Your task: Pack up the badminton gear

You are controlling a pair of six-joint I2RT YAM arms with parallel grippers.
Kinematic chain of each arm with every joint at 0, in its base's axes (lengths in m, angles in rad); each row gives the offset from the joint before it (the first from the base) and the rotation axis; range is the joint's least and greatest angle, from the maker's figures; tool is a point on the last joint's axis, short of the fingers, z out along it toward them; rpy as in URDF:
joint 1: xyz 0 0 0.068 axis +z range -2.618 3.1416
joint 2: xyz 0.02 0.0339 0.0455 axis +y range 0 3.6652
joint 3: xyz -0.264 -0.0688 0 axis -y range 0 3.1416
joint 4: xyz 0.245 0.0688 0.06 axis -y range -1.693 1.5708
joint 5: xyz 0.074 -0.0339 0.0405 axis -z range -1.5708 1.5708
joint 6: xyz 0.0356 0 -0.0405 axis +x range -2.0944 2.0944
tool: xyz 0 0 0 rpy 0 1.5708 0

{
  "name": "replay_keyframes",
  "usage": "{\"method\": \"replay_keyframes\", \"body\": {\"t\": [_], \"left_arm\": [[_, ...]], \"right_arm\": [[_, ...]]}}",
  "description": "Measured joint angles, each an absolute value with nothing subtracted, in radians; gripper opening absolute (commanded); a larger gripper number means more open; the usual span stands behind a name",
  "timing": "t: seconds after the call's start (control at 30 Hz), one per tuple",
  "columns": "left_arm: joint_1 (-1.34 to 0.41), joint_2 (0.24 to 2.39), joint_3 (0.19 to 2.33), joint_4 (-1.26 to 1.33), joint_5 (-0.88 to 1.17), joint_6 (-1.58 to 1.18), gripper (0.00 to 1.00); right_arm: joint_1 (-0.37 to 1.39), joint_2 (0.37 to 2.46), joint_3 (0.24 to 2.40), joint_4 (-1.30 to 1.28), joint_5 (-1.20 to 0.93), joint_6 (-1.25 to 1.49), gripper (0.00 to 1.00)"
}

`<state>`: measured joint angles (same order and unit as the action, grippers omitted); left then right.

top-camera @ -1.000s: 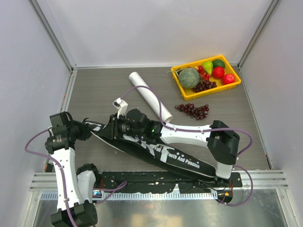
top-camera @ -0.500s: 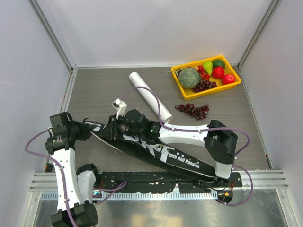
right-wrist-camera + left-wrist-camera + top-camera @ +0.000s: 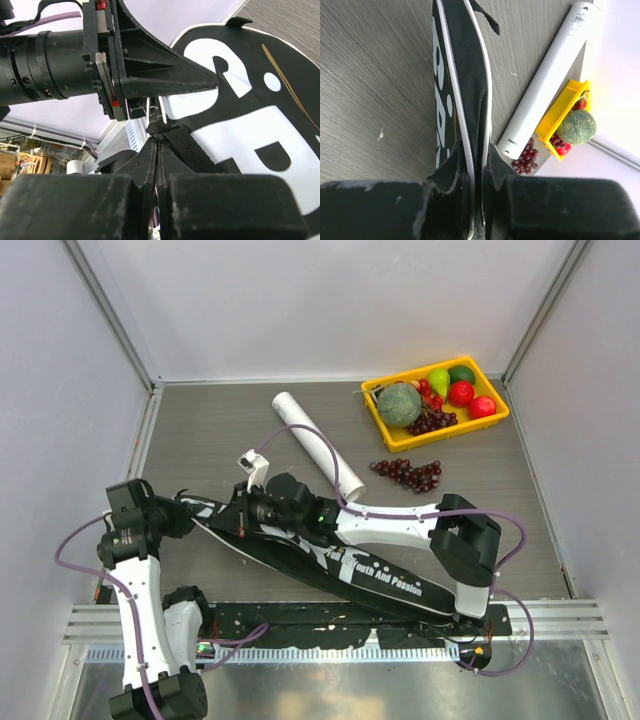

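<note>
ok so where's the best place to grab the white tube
Take the white tube mid-length, from straight above, jaws across its width: it lies flat and slanted, round, with bare table on both sides there. Its near end is crowded by the grape bunch and the black bag.

The left arm [image 3: 135,590] and the right arm [image 3: 395,525] have the same build: smooth white shells on the long links, round black housings at the joints. A thin purple cable [image 3: 72,540] runs in loops along each one. A small white mount [image 3: 253,464] sits at the right wrist. The fingers [image 3: 395,210] are blocky, matte black, with scuffed grey edges.
</note>
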<state>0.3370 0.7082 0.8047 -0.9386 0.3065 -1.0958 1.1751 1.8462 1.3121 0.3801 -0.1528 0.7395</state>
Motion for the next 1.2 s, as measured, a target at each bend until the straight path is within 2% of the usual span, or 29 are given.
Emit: {"method": "replay_keyframes", "body": {"t": [0.23,0.53,0.9,1.2], "left_arm": [[0.334,0.683,0.819,-0.960,0.281,-1.116,0.00],[0.323,0.684,0.876,-1.000,0.246,-1.123,0.00],[0.323,0.762,0.992,-1.054,0.152,-1.143,0.00],[0.324,0.803,1.084,-1.107,0.076,-1.175,0.00]], "right_arm": [[1.181,1.766,1.195,0.427,-0.109,0.728,0.05],[1.190,1.561,0.974,0.439,0.004,0.731,0.05],[1.188,1.148,0.714,0.181,0.232,0.754,0.05],[1.187,0.862,0.600,-0.156,0.475,0.848,0.05]]}}
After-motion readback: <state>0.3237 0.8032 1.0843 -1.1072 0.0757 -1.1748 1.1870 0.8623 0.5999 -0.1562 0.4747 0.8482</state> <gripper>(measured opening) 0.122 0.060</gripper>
